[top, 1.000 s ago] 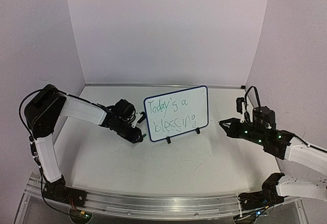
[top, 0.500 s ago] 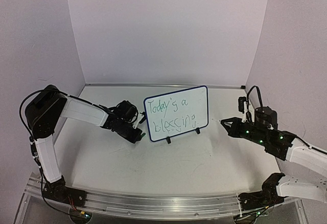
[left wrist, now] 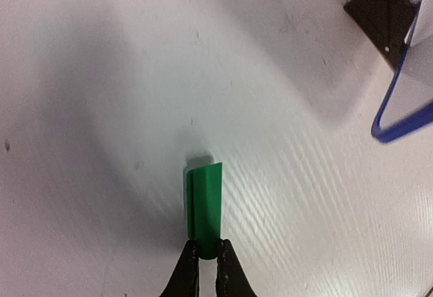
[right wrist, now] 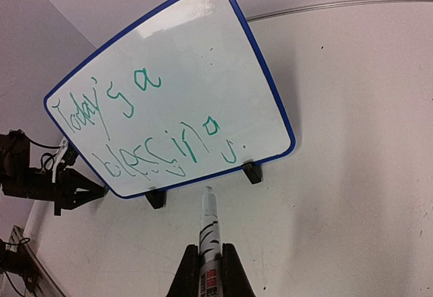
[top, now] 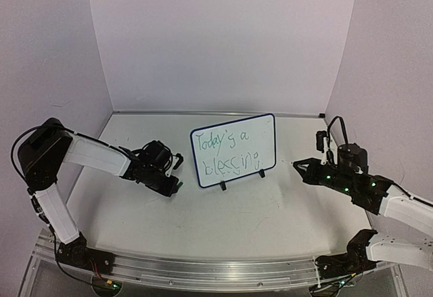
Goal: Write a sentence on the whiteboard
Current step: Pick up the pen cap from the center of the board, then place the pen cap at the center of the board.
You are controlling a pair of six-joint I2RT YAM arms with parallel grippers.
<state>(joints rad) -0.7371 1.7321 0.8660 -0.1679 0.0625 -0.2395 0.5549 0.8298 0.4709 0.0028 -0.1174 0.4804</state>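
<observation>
Whiteboard (top: 264,140): stands upright on black feet (right wrist: 252,172) at mid-desk, between the two arms, with its face turned toward the arm bases.
Sentence (right wrist: 152,156): green handwriting in two lines, "Today's a" above "blessing", filling the left and middle of the board.
Left claw (left wrist: 203,249): fingertips pressed together on the end of a green cap (left wrist: 204,202). It is held low over the desk (top: 223,222), just left of the board's lower left corner and apart from it.
Right claw (right wrist: 209,253): fingers pinched on the barrel of a marker (right wrist: 208,233), to the right of the board.
Marker tip: points at the board's lower edge between the feet. It does not touch the board.
</observation>
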